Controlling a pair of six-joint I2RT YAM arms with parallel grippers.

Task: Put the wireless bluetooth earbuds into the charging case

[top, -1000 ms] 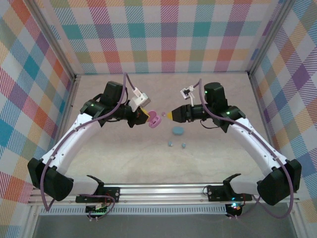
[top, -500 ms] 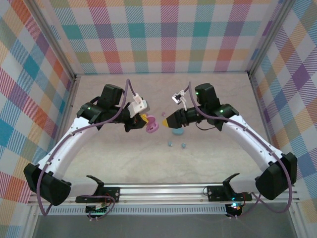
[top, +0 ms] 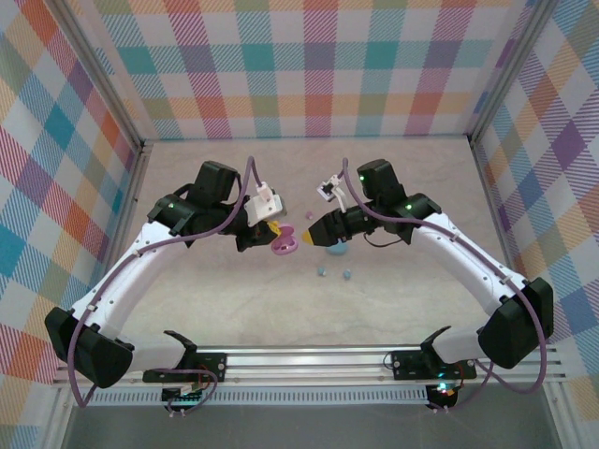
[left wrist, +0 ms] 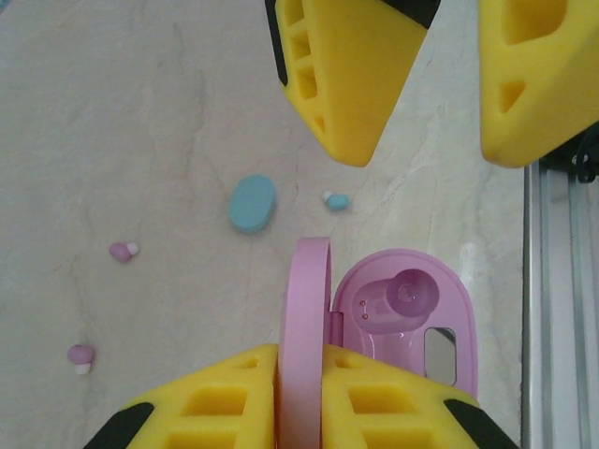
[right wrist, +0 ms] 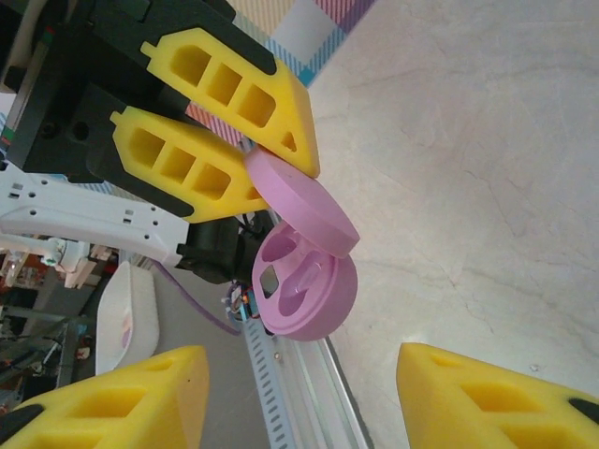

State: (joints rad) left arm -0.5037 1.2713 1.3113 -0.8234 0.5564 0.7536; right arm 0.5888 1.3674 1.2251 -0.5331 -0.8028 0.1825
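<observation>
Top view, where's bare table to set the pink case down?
Bare table lies between the blue earbuds and the front rail, and along the back wall. Crowded mid-table: left gripper, pink case, right gripper, blue case.

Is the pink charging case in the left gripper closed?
No, the pink charging case is open, its lid pinched in the left gripper.

Overhead, wrist close-ups — pink case [left wrist: 402, 329] common
</observation>
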